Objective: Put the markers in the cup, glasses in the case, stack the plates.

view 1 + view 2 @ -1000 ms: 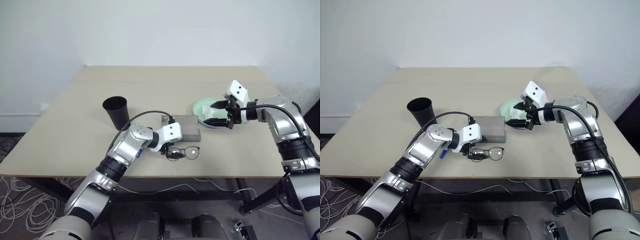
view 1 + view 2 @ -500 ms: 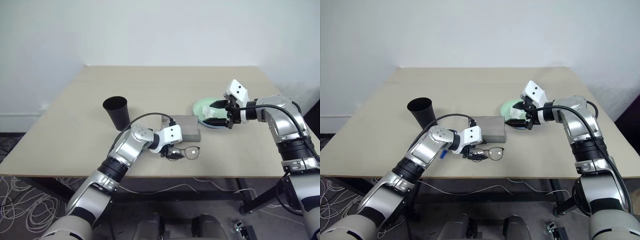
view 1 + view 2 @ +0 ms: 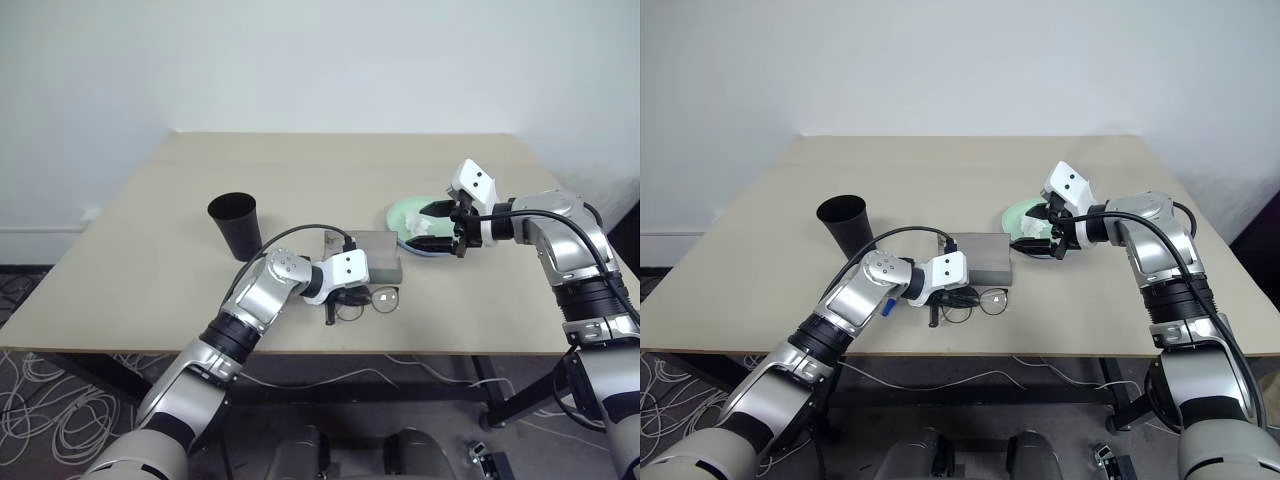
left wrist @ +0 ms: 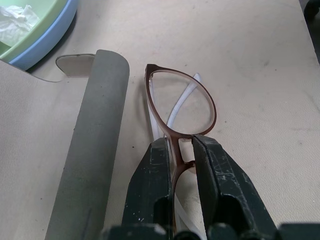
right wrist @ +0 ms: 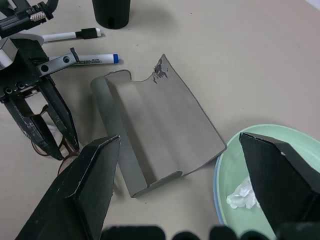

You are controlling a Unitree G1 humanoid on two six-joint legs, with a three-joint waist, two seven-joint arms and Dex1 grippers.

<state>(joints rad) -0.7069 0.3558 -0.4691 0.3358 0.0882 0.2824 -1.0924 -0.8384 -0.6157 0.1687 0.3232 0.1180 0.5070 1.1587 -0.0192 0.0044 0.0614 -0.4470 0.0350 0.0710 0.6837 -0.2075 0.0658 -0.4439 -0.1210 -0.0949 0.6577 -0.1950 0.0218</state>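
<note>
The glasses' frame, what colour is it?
Brown, thin-rimmed glasses, clearest in the left wrist view.

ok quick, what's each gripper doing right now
Left gripper: closed on the bridge of the glasses, beside the case.
Right gripper: open, holding nothing, above the case and plates.

The left gripper (image 4: 179,150) has closed its fingers on the bridge of the glasses (image 4: 182,107) (they stood apart before), nudging the frame slightly

bright even light, soft shadows on table (image 3: 150,240), views sharp, no glare.
</note>
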